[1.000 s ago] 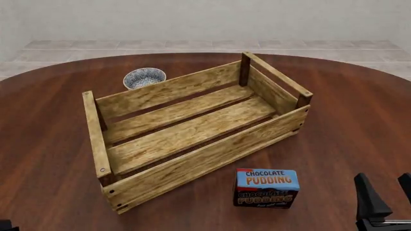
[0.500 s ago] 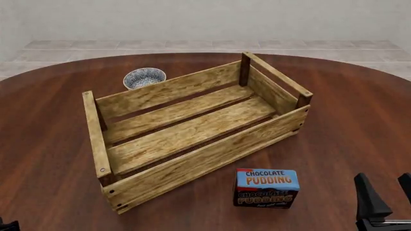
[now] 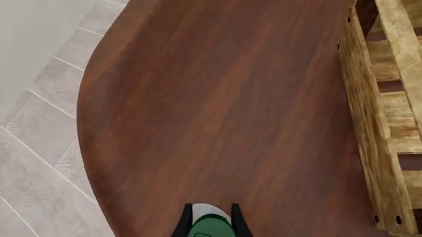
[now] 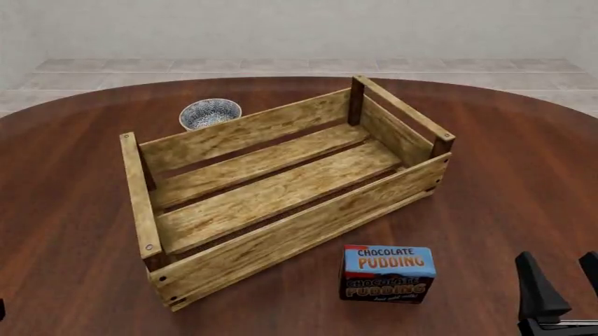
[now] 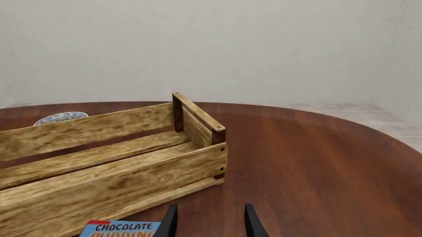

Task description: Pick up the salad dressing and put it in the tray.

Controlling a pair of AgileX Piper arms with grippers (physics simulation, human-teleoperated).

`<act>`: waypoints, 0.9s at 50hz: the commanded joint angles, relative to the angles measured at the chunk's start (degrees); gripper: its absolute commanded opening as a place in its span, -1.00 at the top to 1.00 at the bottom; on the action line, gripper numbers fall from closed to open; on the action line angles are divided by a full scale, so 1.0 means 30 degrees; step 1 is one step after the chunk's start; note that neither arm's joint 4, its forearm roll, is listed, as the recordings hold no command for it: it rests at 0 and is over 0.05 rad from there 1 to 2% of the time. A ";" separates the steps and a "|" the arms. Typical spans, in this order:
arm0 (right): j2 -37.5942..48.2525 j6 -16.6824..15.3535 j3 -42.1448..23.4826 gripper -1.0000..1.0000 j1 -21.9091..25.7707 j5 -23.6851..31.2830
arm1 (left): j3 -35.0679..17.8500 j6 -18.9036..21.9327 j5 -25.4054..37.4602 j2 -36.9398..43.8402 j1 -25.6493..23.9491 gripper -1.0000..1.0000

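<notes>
1. Almost nothing has moved since the earlier front pictures: only the dark tip of the left arm at the lower left corner has slipped nearly out of the front view, while the crate, the bowl, the pudding box and the right gripper stand as they did.
2. At this moment the small white salad dressing bottle with the green cap [image 3: 211, 224] shows only in the left wrist view, at the very edge of it. It sits between the black fingers of the left gripper [image 3: 211, 222], beside the large light-wood slatted tray with dark corner posts [image 4: 280, 241] and still outside it.
3. What could go wrong, in my judgement: the bottle must pass over the tray's near wall. If it is carried too low, its bottom may strike the wooden slat and it may twist or slide out of the fingers. The hold seems to be near the smooth cap, so a quick swing could also loosen it.
4. Left gripper: its fingers are narrowly apart, just the width of the bottle's top, and they appear to press on it from both sides.
5. Right gripper [image 5: 209, 220]: its fingers are apart with nothing between them, low over the dark brown round wooden table [image 4: 523, 175], near the blue-and-black chocolate pudding box [image 4: 388, 273].
6. Behind the tray stands the small white bowl with blue pattern [image 4: 210, 113], far from any likely path.
</notes>
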 commanded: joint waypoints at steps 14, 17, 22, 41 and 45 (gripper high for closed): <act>0.0000 0.0000 0.0000 -1.00 0.0004 0.0002 | -0.4151 -0.0787 0.2742 -0.1199 -0.2280 1.00; 0.0000 0.0003 0.0000 -1.00 -0.0003 0.0002 | -0.4643 -0.1093 0.2797 -0.1135 -0.2803 1.00; 0.0000 -0.0002 0.0000 -1.00 0.0002 -0.0004 | -0.6295 -0.1864 0.3474 -0.1187 -0.3924 1.00; 0.0000 -0.0001 0.0000 -1.00 0.0002 0.0001 | -0.9438 -0.3165 0.3524 -0.0174 -0.7103 1.00; 0.0000 -0.0003 0.0000 -1.00 -0.0002 -0.0003 | -1.0029 -0.2897 0.3422 0.0142 -0.7856 1.00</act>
